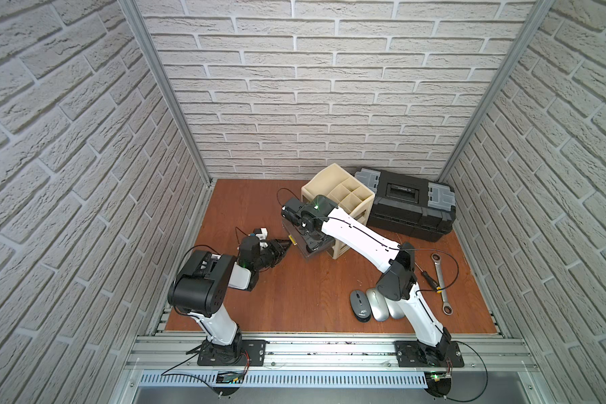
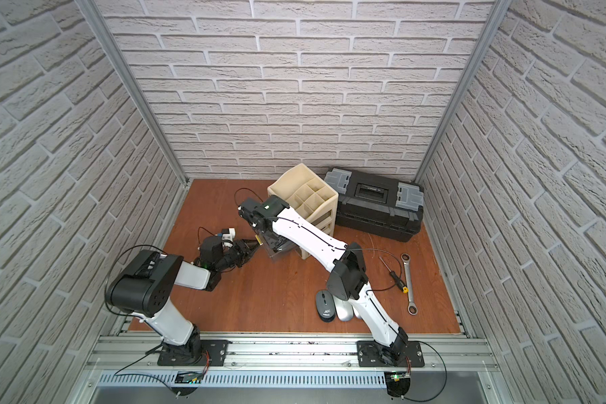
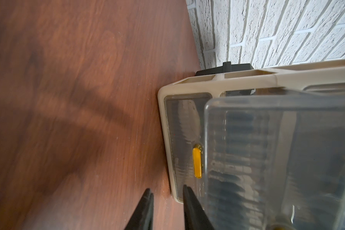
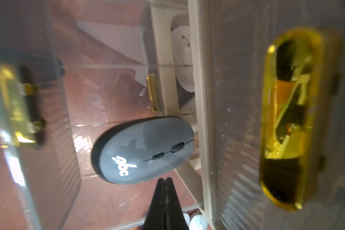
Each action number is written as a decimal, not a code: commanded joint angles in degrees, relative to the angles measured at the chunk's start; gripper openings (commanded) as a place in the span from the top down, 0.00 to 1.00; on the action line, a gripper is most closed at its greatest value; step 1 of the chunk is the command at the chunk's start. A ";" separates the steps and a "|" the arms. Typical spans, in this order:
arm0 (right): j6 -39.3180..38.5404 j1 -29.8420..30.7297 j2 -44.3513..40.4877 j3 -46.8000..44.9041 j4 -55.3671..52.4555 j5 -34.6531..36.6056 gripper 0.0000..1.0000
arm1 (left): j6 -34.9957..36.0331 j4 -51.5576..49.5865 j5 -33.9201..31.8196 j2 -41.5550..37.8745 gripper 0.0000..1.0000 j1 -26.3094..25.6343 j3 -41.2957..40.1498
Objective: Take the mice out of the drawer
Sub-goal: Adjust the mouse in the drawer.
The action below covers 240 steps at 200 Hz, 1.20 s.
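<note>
A cream drawer unit stands at the back with one clear drawer pulled out. In the right wrist view a dark grey mouse with a white logo lies on the drawer floor. My right gripper is shut and empty, its tips just short of that mouse. A white mouse shows inside the unit behind. On the table lie a dark grey mouse and two silver mice. My left gripper is open and empty beside the drawer's front corner.
A black toolbox sits behind the drawer unit at the back right. A steel wrench and a screwdriver lie on the table's right side, near my right arm's elbow. A yellow handle marks a closed drawer front.
</note>
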 commanded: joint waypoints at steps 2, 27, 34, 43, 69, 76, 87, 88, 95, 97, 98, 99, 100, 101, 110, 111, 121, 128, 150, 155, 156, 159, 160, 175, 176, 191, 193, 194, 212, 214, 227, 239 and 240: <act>-0.89 -0.69 -0.03 -1.75 -2.16 0.51 0.98 | -0.34 3.55 1.19 0.54 0.70 0.48 1.03; -1.06 -1.25 0.66 -2.51 -2.16 0.91 0.98 | 0.06 2.58 1.15 -0.05 0.70 0.58 1.12; -1.22 -1.46 0.98 -2.55 -2.16 1.04 0.98 | 0.06 2.46 1.19 -0.18 0.70 0.59 1.03; -1.40 -1.68 1.43 -2.56 -2.08 1.02 0.98 | 0.06 2.31 1.11 -0.36 0.70 0.62 1.03; -2.31 -1.97 2.81 -2.67 -1.09 1.91 0.98 | 0.17 1.75 1.02 -0.73 0.70 0.67 1.03; -2.74 -1.97 3.10 -2.66 -0.71 1.86 0.98 | 0.21 1.50 1.02 -0.85 0.70 0.70 1.03; -3.25 -1.98 3.68 -2.62 -0.33 2.05 0.98 | 0.26 1.20 1.02 -1.07 0.70 0.77 1.03; -3.30 -2.02 3.79 -2.63 -0.32 2.11 0.98 | 0.24 1.22 1.02 -1.08 0.70 0.76 1.03; -3.56 -2.03 4.20 -2.62 -0.17 2.47 0.98 | 0.30 0.97 0.95 -1.36 0.70 0.76 0.99; -3.62 -2.05 4.28 -2.61 -0.19 2.55 0.98 | 0.30 0.90 0.93 -1.37 0.70 0.83 0.95; -3.66 -2.05 4.35 -2.63 -0.12 2.53 0.98 | 0.30 0.89 0.93 -1.45 0.70 0.79 0.95; -3.72 -2.05 4.43 -2.63 -0.09 2.57 0.98 | 0.30 0.84 0.97 -1.53 0.70 0.82 0.90; -3.80 -2.06 4.42 -2.64 -0.11 2.54 0.98 | 0.30 0.81 0.95 -1.57 0.70 0.79 0.88; -3.84 -2.06 4.51 -2.64 -0.04 2.66 0.98 | 0.30 0.80 0.94 -1.59 0.70 0.78 0.91; -4.37 -2.06 4.97 -2.64 0.40 2.71 0.98 | 0.38 0.46 0.80 -1.96 0.70 0.77 0.88; -4.43 -2.06 4.96 -2.64 0.44 2.74 0.98 | 0.34 0.36 0.73 -2.00 0.70 0.76 0.86; -4.98 -2.04 5.21 -2.68 1.05 2.74 0.98 | 0.52 -0.12 0.58 -2.43 0.70 0.77 0.85; -5.31 -2.06 5.32 -2.69 1.55 2.67 0.98 | 0.63 -0.43 0.50 -2.73 0.70 0.77 0.77; -6.63 -1.98 4.20 -4.78 5.87 1.58 0.98 | 0.99 -1.57 0.36 -3.59 0.70 0.70 0.68; -7.01 -1.97 3.60 -5.93 7.61 0.77 0.98 | 1.00 -1.83 0.33 -3.73 0.70 0.82 0.68; -7.11 -1.97 3.48 -6.22 7.95 0.59 0.98 | 1.05 -1.84 0.32 -3.77 0.70 0.79 0.68; -7.39 -2.01 2.92 -7.00 9.24 -0.17 0.98 | 1.09 -2.03 0.36 -3.84 0.70 0.79 0.69; -7.48 -2.03 2.79 -7.24 9.61 -0.45 0.98 | 1.09 -2.07 0.34 -3.91 0.70 0.82 0.68; -8.28 -1.92 -0.37 -12.18 16.62 -3.18 0.98 | 1.28 -2.61 0.15 -4.35 0.70 0.76 0.76; -8.32 -1.95 -0.61 -12.59 17.12 -3.37 0.98 | 1.28 -2.71 0.19 -4.34 0.70 0.76 0.76; -9.36 -1.97 -3.89 -17.75 24.34 -5.34 0.98 | 1.38 -3.10 0.06 -4.76 0.70 0.76 0.77; -9.40 -1.97 -4.20 -18.37 25.01 -5.53 0.98 | 1.36 -3.13 0.01 -4.77 0.70 0.76 0.77; -9.45 -1.97 -4.37 -18.64 25.40 -5.59 0.98 | 1.40 -3.10 0.03 -4.77 0.70 0.80 0.77; -10.02 -1.97 -6.08 -21.28 28.87 -5.74 0.98 | 1.37 -3.26 -0.04 -4.97 0.70 0.81 0.85; -10.03 -1.97 -6.16 -21.41 29.00 -5.72 0.98 | 1.40 -3.36 -0.04 -5.00 0.70 0.84 0.85; -10.25 -1.97 -7.38 -23.24 31.19 -5.97 0.98 | 1.44 -3.58 -0.12 -5.19 0.70 0.83 0.85; -10.62 -1.97 -9.24 -26.16 34.70 -6.44 0.98 | 1.44 -3.61 -0.13 -5.17 0.70 0.79 0.85; -10.63 -1.97 -9.35 -26.35 34.99 -6.49 0.98 | 1.49 -3.61 -0.13 -5.19 0.70 0.78 0.85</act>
